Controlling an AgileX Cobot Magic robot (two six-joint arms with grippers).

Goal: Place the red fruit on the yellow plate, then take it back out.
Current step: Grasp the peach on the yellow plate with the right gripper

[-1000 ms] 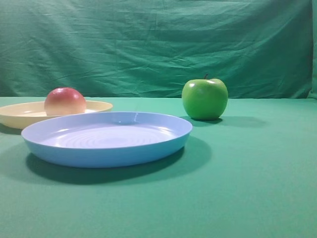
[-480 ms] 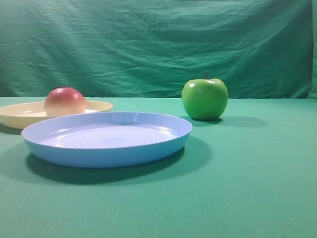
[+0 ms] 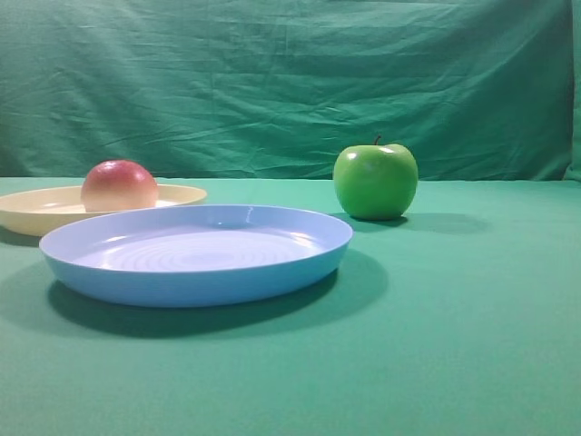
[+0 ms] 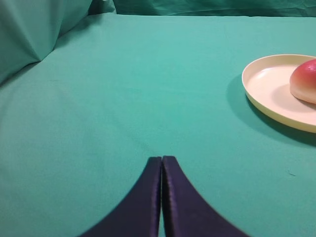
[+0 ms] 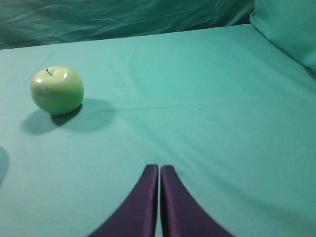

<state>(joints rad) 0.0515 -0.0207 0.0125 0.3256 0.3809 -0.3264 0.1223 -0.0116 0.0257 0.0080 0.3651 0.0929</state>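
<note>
Red fruit point(image 3: 119, 185) is sitting on the yellow plate point(image 3: 36, 211), far left. Both the left end effector point(image 4: 161, 160) and right end effector point(image 5: 159, 169) are resting closed, gripping nothing.

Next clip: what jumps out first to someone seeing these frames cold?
The big blue plate fills the front of the green table, empty. Behind it on the left the red fruit sits on the yellow plate, while a shiny green apple stands alone to the right. Both grippers, left and right, are shut and hold nothing, well back from the fruit.
</note>
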